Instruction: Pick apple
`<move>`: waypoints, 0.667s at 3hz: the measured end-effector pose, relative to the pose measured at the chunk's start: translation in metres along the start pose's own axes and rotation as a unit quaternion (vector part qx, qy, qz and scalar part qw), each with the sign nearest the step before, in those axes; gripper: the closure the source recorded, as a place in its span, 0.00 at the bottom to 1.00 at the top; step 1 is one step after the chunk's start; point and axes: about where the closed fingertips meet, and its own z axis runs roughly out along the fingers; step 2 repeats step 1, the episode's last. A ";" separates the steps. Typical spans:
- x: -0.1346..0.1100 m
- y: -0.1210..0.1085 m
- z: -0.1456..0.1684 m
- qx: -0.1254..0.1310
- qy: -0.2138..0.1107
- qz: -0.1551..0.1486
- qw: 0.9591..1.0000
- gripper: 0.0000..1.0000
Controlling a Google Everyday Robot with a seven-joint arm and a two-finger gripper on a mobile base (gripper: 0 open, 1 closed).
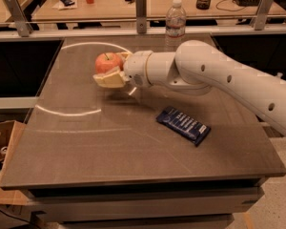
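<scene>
The orange-red apple (106,62) with a short dark stem is at the table's far left-middle, between the fingers of my gripper (115,68). One cream finger (109,79) lies against the apple's near side and the other (124,56) against its far side. The gripper is shut on the apple and holds it a little above the brown table (133,151). My white arm (214,75) reaches in from the right.
A clear water bottle (175,24) stands at the table's far edge, just behind the arm. A dark blue snack bar (183,124) lies right of centre. A cardboard box (0,147) sits on the floor at left. A railing and a cluttered desk lie beyond.
</scene>
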 end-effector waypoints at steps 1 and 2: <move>-0.002 -0.001 -0.001 0.001 -0.001 0.000 1.000 1.00; -0.002 -0.001 -0.001 0.001 -0.001 0.000 1.000 1.00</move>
